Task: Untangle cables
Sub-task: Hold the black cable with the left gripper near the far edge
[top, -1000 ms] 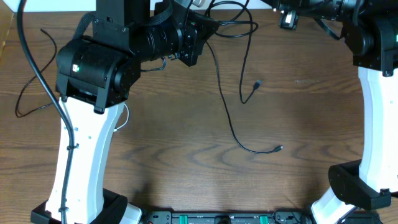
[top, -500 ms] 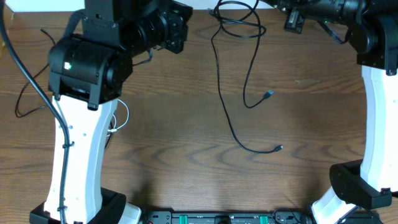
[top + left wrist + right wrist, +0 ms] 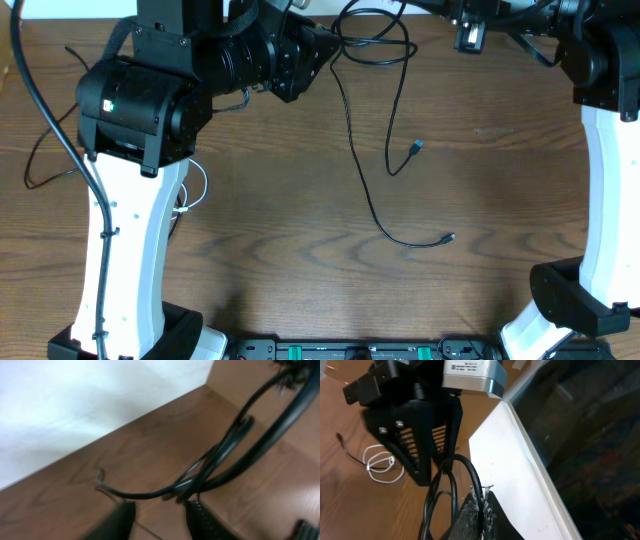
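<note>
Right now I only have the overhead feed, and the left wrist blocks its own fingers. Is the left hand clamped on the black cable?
Observer: No. The left wrist view shows the left hand open, with the black cable crossing just past its fingertips, though the picture is blurred.
Operator: Does the right hand have it?
Observer: Yes. In the right wrist view the right hand is shut and the cable's loops rise out of its grip.
Operator: And the white cable?
Observer: That same view shows the white cable in a small loose coil flat on the table, in neither hand.
</note>
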`<state>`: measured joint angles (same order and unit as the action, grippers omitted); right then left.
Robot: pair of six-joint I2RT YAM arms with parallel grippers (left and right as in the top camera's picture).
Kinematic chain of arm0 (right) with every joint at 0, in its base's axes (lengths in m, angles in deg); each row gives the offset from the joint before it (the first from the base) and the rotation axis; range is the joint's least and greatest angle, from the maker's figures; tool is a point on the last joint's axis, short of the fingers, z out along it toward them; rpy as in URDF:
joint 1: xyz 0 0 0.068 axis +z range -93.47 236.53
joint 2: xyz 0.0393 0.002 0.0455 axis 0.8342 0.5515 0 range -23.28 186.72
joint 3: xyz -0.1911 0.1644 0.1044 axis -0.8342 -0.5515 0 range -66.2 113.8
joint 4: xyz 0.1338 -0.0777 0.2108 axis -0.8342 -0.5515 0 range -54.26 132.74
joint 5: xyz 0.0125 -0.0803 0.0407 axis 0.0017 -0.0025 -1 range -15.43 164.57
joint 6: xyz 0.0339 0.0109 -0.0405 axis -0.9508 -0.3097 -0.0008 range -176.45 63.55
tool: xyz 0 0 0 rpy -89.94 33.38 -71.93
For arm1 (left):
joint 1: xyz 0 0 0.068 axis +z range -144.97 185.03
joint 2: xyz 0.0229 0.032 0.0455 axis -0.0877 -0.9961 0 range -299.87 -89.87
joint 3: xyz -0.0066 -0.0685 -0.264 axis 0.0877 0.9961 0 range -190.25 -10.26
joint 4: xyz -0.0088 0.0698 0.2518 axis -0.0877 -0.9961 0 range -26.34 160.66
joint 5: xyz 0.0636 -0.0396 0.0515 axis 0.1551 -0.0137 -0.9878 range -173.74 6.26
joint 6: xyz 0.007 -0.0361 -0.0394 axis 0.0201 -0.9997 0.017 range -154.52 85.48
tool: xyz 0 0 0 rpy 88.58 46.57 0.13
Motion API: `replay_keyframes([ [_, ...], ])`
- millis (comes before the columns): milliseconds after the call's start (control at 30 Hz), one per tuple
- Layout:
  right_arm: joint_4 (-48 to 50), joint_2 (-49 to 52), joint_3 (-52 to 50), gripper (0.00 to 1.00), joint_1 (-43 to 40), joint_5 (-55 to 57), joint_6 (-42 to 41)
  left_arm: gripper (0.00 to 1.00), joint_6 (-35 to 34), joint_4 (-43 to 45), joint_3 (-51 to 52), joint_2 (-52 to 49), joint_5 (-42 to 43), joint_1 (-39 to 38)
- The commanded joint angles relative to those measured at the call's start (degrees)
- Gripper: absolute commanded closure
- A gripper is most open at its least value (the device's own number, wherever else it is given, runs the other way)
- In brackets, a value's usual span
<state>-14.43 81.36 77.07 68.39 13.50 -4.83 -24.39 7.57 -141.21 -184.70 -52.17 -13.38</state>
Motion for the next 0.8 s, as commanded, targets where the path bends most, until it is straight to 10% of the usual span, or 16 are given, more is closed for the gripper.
replay_keyframes([
  [0, -0.5, 0.5, 0.2, 0.99, -0.1, -3.0, 0.1, 0.8, 2.1, -0.3, -0.4, -0.4, 4.1, 0.1],
  [600, -1.5, 0.5, 0.2, 0.99, 0.5, -3.0, 0.1, 0.92, 2.3, 1.4, -0.4, -0.4, 13.4, 0.1],
  [767, 0.4, 0.5, 0.2, 0.99, 1.3, -3.2, 0.1, 0.56, 2.3, 1.3, -0.4, -0.4, 13.5, 0.1],
])
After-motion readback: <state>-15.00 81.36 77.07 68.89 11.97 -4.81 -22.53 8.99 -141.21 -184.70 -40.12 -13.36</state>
